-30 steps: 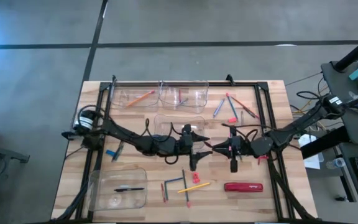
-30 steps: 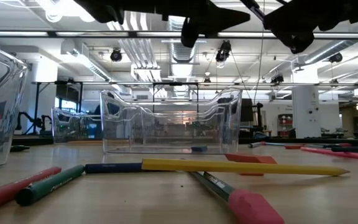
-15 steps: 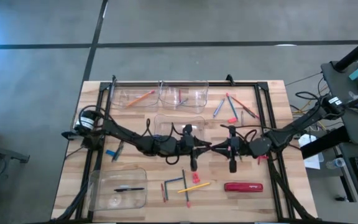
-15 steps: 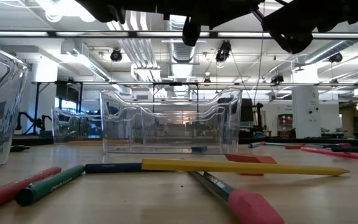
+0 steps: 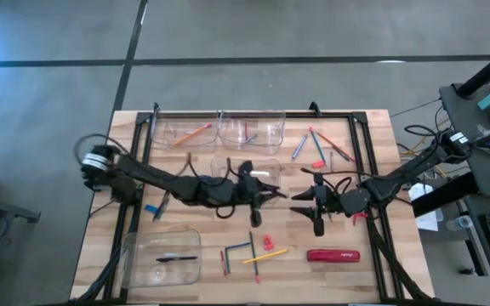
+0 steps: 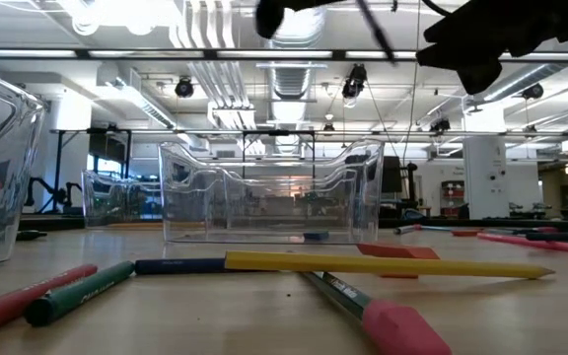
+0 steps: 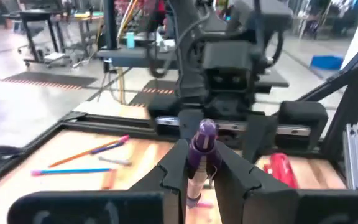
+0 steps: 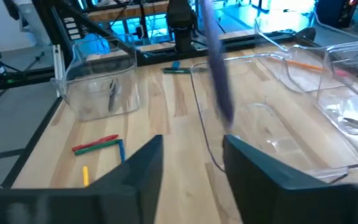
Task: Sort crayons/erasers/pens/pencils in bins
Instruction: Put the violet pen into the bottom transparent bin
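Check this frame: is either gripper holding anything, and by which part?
The left gripper is shut on a purple pen, pinching its middle, with the rounded end sticking out past the fingers. The right gripper is open and holds nothing.

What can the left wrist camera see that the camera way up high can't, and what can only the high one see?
Only the left wrist view shows the left gripper shut on a purple pen, plus the room behind. Only the high view shows the whole table, four clear bins, the left arm across the middle, and the floor around. Both show the right arm opposite, the red oblong object and loose sticks lying on the wood.
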